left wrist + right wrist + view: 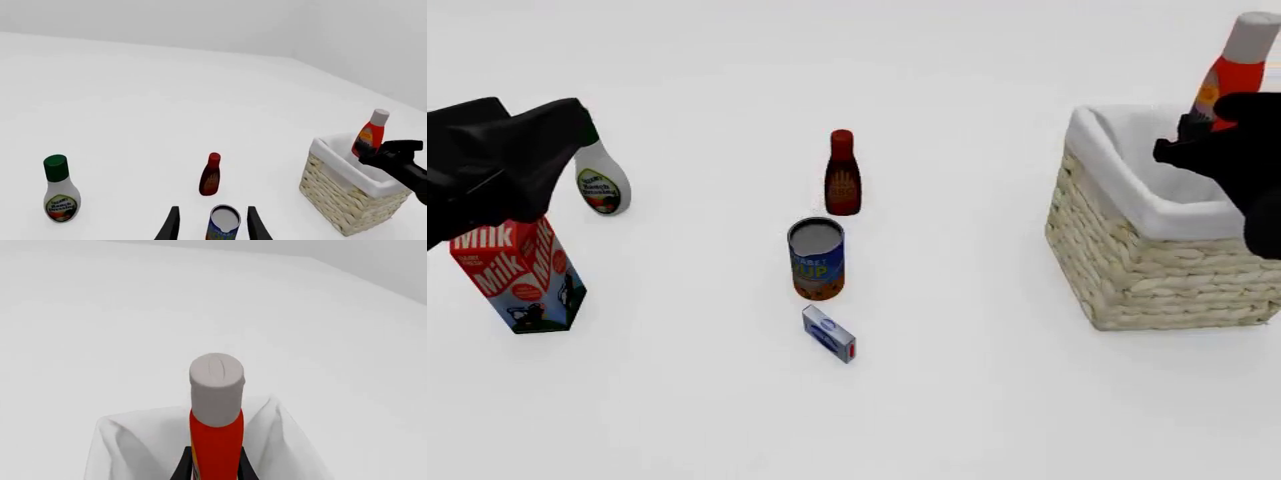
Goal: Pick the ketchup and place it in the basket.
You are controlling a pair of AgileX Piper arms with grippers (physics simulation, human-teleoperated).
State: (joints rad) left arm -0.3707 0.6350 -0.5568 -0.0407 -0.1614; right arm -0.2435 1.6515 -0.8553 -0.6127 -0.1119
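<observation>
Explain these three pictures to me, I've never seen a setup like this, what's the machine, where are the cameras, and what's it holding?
These are simulator renders of two robot arms at a white table. One picture looks down from above and behind the arms; the other two come from small cameras just behind each gripper.

The right gripper is shut on the ketchup, an orange-red bottle with a pale cap, held upright over the basket, a woven one with white lining.

The left gripper is open and holds nothing; a can shows between its fingers.

Also on the table: a dark red bottle, a white dressing bottle with a green cap, a milk carton and a small box.
</observation>
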